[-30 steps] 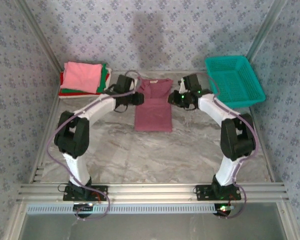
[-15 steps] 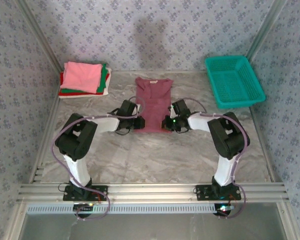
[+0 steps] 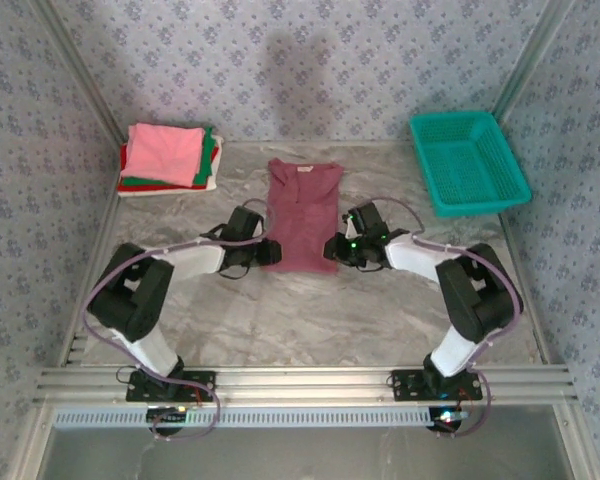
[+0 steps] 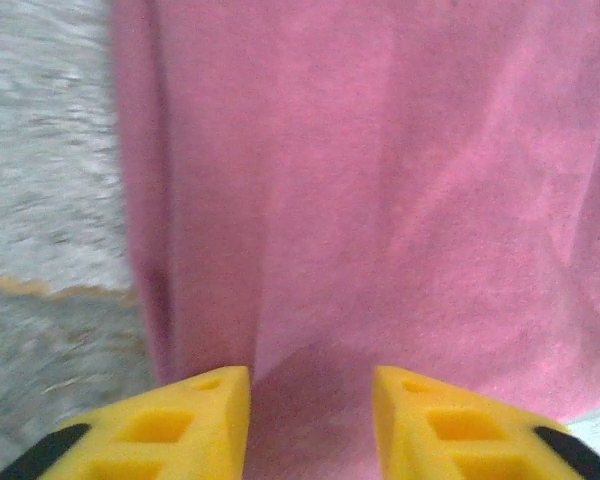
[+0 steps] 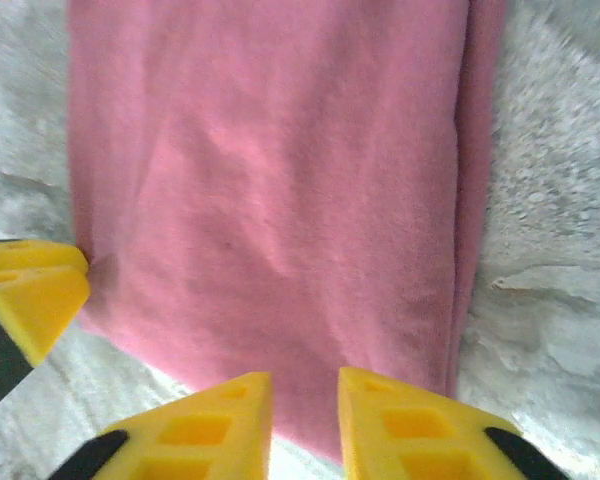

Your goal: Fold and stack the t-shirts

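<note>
Maroon t-shirt (image 3: 302, 215) lies flat mid-desk, folded into a narrow strip. The long axis runs near to far. The collar points at the far wall and the hem at the arm bases. The sides are tucked in, so the edges run roughly straight and parallel.

Left arm (image 3: 195, 258) reaches in low from the left. The left jaws sit at the shirt's near-left corner, right at the hem. On the left wrist view, the yellow fingertips (image 4: 205, 420) stand apart, with maroon cloth (image 4: 380, 200) showing through the gap. Nothing looks pinched. The folded left edge runs up the frame, with grey marbled desk (image 4: 40, 150) beside it.

Right arm (image 3: 420, 255) mirrors it from the right, with the right jaws at the near-right corner. On the right wrist view, its fingertips (image 5: 400, 430) are a narrow gap apart at the hem line and hold no cloth. The shirt (image 5: 280, 200) stretches away from them, its folded edge on the right of the frame. The other arm's yellow tips (image 5: 30, 295) are just touching the opposite corner.

A stack of folded tees (image 3: 165, 155), pink on top with green, red and white under it, sits at the far-left corner of the desk (image 3: 310, 310), well apart from the maroon one. A teal mesh basket (image 3: 468, 160) sits at the far right.
</note>
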